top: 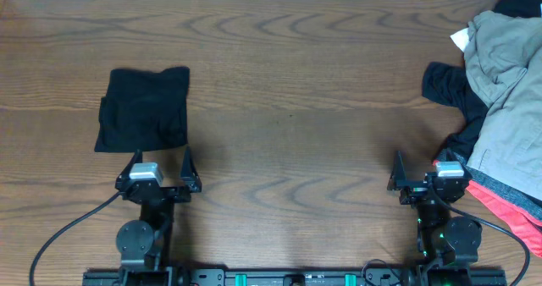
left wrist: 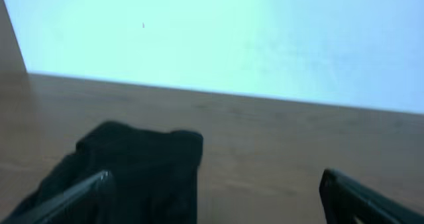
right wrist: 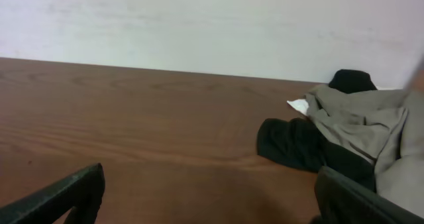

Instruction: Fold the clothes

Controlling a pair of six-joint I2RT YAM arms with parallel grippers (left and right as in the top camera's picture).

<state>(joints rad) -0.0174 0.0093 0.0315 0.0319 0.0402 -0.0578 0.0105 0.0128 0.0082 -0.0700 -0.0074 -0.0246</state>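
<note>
A folded black garment [top: 142, 108] lies in a neat rectangle on the left of the wooden table [top: 296, 91]. My left gripper [top: 161, 156] stands open just in front of its near edge, with nothing between the fingers. In the left wrist view the black garment [left wrist: 132, 164] sits ahead of the left finger, and the left gripper [left wrist: 215, 187] is wide apart. At the right edge lies a pile of clothes: a khaki-grey garment [top: 504, 83], a black one [top: 453, 96] and a coral-pink one [top: 508, 206]. My right gripper [top: 419, 163] is open and empty beside the pile.
The right wrist view shows the khaki-grey garment [right wrist: 364, 118] and the black one [right wrist: 298, 144] ahead to the right of the right gripper [right wrist: 211, 179]. A small white piece [top: 461, 39] pokes out at the pile's far side. A pale wall borders the table's far edge.
</note>
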